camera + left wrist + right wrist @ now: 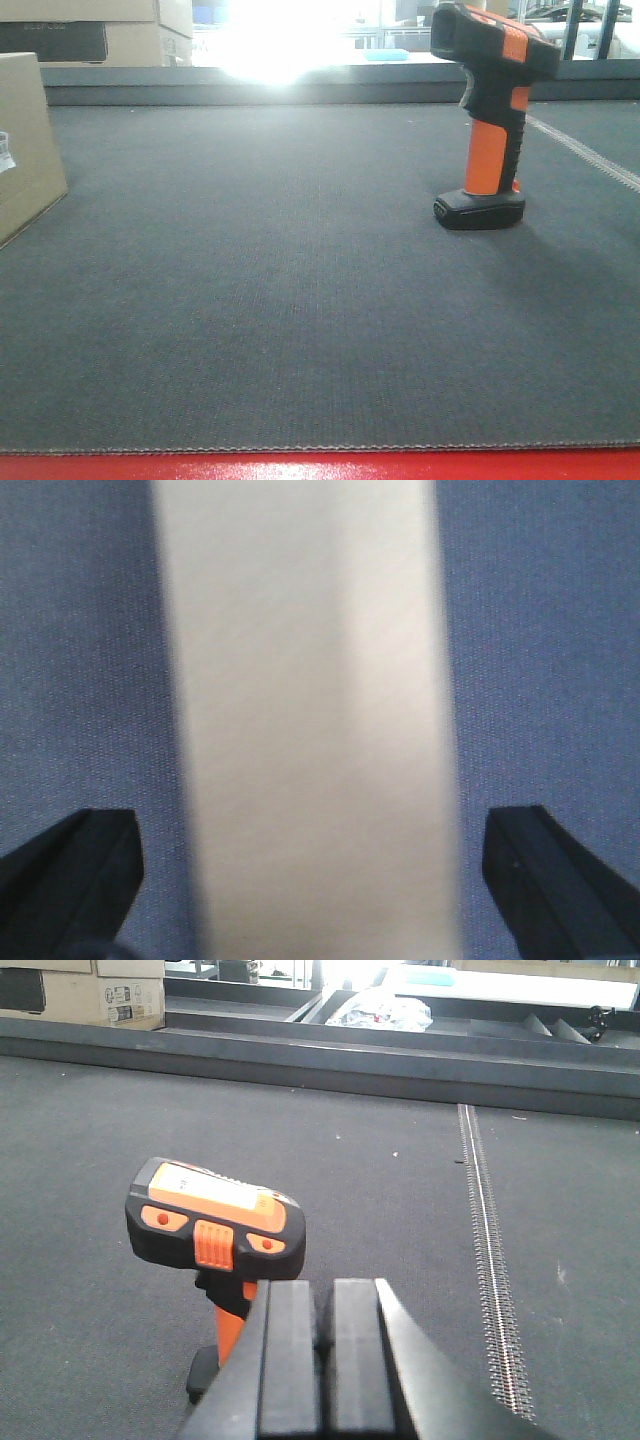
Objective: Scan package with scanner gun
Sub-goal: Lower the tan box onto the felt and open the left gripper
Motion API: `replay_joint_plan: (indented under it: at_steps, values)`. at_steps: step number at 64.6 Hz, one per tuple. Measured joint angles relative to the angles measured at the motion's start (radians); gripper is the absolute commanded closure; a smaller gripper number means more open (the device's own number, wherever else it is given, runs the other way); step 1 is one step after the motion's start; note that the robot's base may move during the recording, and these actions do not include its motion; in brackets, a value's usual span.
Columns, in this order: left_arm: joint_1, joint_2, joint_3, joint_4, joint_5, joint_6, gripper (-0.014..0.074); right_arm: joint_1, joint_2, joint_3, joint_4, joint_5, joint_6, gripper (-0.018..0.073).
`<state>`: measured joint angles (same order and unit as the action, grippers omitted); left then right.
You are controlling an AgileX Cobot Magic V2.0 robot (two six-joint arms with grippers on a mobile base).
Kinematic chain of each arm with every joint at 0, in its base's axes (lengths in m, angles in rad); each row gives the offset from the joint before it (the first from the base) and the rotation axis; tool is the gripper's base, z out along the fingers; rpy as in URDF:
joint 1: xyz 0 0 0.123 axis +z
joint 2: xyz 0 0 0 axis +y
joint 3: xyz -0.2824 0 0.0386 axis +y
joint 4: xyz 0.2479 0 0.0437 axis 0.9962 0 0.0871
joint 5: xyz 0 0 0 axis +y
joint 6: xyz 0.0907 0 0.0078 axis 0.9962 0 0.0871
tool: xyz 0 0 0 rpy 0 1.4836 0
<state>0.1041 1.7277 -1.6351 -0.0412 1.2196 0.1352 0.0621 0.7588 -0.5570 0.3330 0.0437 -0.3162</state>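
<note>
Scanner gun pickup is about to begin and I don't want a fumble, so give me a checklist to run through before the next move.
1. Scanner gun upright on its base: ok.
2. Scanner gun free, nothing gripping it: ok.
3. Right gripper open for the handle: not ok, fingers together.
4. Left gripper open: ok, fingers spread either side of the package.
5. Barcode label facing the scanner: cannot tell, mostly cut off.

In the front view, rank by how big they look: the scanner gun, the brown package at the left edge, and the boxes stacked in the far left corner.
1. Scanner gun: largest in frame.
2. Package: cropped by the edge, so its true size is unclear.
3. Stacked boxes: also cropped and farther back; about level with the package, so I won't rank those two firmly.
</note>
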Motion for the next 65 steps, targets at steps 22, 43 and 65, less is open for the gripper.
replay_joint_plan:
  at_steps: [22,43,65]
  values:
    - [0.0,-0.216,0.028,-0.005,0.0,-0.004,0.0257,-0.007,0.0,0.0,-0.002,0.036,-0.001,0.0712]
    - [0.0,-0.58,0.372,-0.009,-0.252,-0.003,0.0707,-0.107,0.0,0.0,-0.002,0.089,-0.001,0.0712]
    - [0.0,-0.97,0.852,0.041,-0.788,-0.003,0.0707,-0.107,-0.144,0.11,-0.002,0.123,-0.001,0.0712]
